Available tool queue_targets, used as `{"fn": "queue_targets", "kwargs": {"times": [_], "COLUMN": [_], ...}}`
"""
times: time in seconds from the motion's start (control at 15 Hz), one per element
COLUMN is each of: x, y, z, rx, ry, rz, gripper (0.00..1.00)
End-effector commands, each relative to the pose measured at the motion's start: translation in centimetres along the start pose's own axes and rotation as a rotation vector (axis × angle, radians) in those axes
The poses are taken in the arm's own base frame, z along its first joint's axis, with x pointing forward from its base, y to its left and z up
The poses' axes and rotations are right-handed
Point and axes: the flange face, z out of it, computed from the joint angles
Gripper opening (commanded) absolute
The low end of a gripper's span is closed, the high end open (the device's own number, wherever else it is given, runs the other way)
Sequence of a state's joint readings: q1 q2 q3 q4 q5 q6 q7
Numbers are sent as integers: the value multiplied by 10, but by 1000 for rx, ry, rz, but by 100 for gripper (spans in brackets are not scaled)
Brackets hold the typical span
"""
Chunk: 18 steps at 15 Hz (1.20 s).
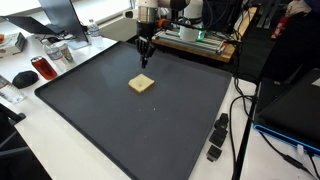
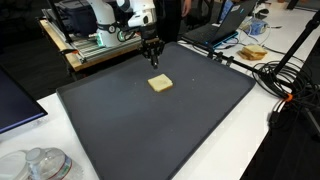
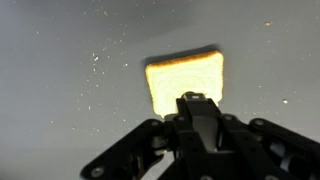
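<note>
A pale yellow square slab [image 1: 142,84] lies flat on the big dark mat [image 1: 90,120] in both exterior views, slab [image 2: 160,83], mat [image 2: 130,130]. My gripper [image 1: 146,61] hangs over the mat just behind the slab, pointing down, gripper [image 2: 153,63]. In the wrist view the slab [image 3: 180,75] sits just beyond the gripper [image 3: 195,100], whose black fingers are slightly apart at the tip. It is slightly open, most likely stopped by a thing between the fingers. The fingertips overlap the slab's near edge in that view; they do not touch it.
A framed machine [image 1: 195,40] stands behind the mat. A red cup [image 1: 44,68], a black mouse [image 1: 24,77] and a plastic bottle [image 1: 60,52] lie to one side. A black device [image 1: 217,136] with cables, a laptop [image 2: 225,35] and clear bottles [image 2: 40,165] border the mat.
</note>
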State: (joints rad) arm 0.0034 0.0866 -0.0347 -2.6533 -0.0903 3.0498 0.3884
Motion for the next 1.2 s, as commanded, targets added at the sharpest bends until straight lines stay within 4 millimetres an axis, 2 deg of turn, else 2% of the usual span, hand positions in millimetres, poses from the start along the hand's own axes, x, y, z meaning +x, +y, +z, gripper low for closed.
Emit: {"fn": "queue_targets", "kwargs": {"times": [0.0,0.47,0.6,0.87,1.13], "x": [15,9,7,15,33], "y": [-20,-114,-133,-150,-145], "z": [-13,-22,-23,-25,-20], "rx": [-72,-152,-164,-174,-158], "ry": [10,-38,-61,-85,-124], "rz": [-30,-136,-163,-179,-142], "gripper": [6,6,6,6,6]}}
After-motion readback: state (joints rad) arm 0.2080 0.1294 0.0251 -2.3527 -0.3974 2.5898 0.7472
